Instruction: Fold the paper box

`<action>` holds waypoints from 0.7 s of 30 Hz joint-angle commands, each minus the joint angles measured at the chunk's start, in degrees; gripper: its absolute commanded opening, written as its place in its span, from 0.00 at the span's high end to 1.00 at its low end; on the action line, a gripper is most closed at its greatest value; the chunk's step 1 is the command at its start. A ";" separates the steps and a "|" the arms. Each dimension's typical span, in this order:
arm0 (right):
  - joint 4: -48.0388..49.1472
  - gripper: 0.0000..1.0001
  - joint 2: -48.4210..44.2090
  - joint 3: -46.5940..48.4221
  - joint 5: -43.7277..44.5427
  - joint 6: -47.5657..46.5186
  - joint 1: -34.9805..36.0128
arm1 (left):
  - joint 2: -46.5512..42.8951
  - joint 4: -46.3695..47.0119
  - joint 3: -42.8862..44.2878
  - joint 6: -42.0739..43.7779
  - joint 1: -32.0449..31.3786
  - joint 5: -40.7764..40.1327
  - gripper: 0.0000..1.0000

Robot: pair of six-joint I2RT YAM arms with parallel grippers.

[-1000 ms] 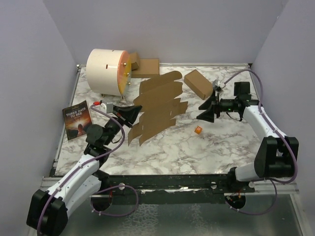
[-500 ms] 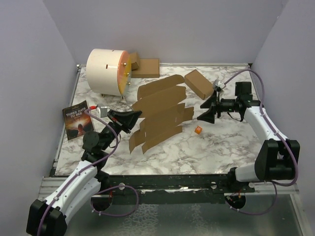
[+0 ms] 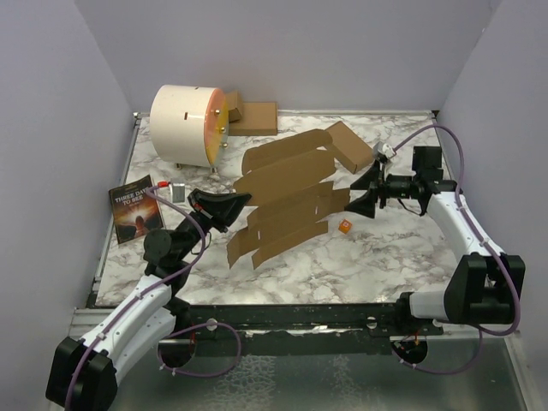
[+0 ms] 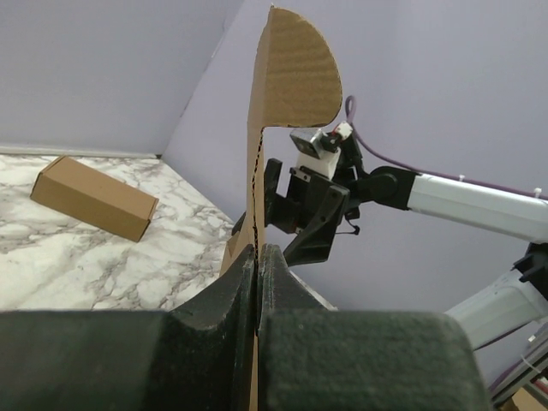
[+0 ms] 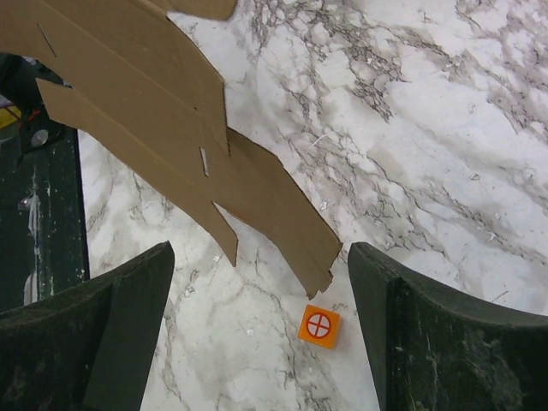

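Note:
The unfolded brown cardboard box blank [image 3: 287,195] is held off the table in the middle, tilted. My left gripper [image 3: 233,205] is shut on its left edge; in the left wrist view the sheet [image 4: 282,77] stands edge-on between the closed fingers [image 4: 231,295]. My right gripper [image 3: 360,195] is open at the sheet's right edge, not touching it. In the right wrist view the sheet's flaps [image 5: 163,128] hang above the marble between the wide-open fingers [image 5: 128,317].
A small orange cube [image 3: 344,227] lies on the marble below the right gripper, also in the right wrist view [image 5: 318,325]. A folded cardboard box [image 3: 353,145] lies behind the sheet. A white drum [image 3: 187,124], more boxes [image 3: 254,117] and a book [image 3: 135,208] are at the left.
My left gripper has carried the cardboard sheet slightly up and a little toward me. The sheet's right edge now reaches the right gripper, which has opened wider.

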 commanded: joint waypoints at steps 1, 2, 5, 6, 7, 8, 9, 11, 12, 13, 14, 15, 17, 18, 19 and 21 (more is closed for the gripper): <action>1.43 0.17 1.27 -1.20 -0.43 0.38 -0.17 | -0.17 6.61 0.07 -2.71 0.24 1.98 1.00; 1.38 0.18 1.51 -1.12 -0.75 0.36 -0.13 | 0.05 7.21 -0.11 -3.00 0.22 1.97 1.00; 0.06 0.21 2.58 -0.38 -2.54 -0.73 -0.17 | 0.84 8.41 -0.05 -3.83 0.22 2.73 1.00; -0.36 0.22 2.89 -0.10 -3.07 -1.10 -0.17 | 1.26 8.76 0.10 -4.08 0.22 3.11 1.00; -0.61 0.23 3.01 0.16 -3.21 -1.26 -0.17 | 1.56 9.14 0.23 -4.14 0.22 3.51 1.00; -0.74 0.25 3.05 0.31 -3.40 -1.34 -0.17 | 1.84 9.63 0.40 -4.40 0.22 3.91 1.00; -1.10 0.26 3.06 0.41 -3.60 -1.72 -0.17 | 2.00 10.13 0.50 -4.61 0.22 4.25 1.00; -1.52 0.27 2.49 0.50 -3.70 -2.43 -0.17 | 2.37 10.88 0.74 -4.89 0.22 4.69 1.00; -1.34 0.28 2.12 0.26 -3.81 -2.37 -0.17 | 2.55 11.14 0.80 -4.91 0.22 4.92 1.00; -1.20 0.29 1.79 0.12 -3.95 -2.35 -0.17 | 2.70 11.36 0.78 -5.00 0.22 4.99 1.00; -0.91 0.31 1.53 -0.27 -3.99 -2.23 -0.17 | 2.89 11.62 0.84 -5.09 0.22 5.12 1.00; -0.77 0.34 1.32 -0.53 -4.08 -2.18 -0.17 | 3.10 12.01 0.84 -5.24 0.22 5.13 1.00; -0.58 0.39 1.23 -0.93 -4.28 -2.18 -0.17 | 3.50 12.72 0.84 -5.51 0.22 5.16 1.00; -0.66 0.43 1.31 -1.08 -4.41 -2.25 -0.17 | 3.79 13.11 0.84 -5.59 0.22 5.14 1.00; -0.61 0.47 1.30 -1.14 -4.53 -2.34 -0.17 | 3.95 13.42 0.82 -5.71 0.22 5.20 1.00; -0.87 0.56 1.44 -1.08 -4.98 -2.56 -0.17 | 4.27 13.98 0.91 -5.94 0.20 5.48 1.00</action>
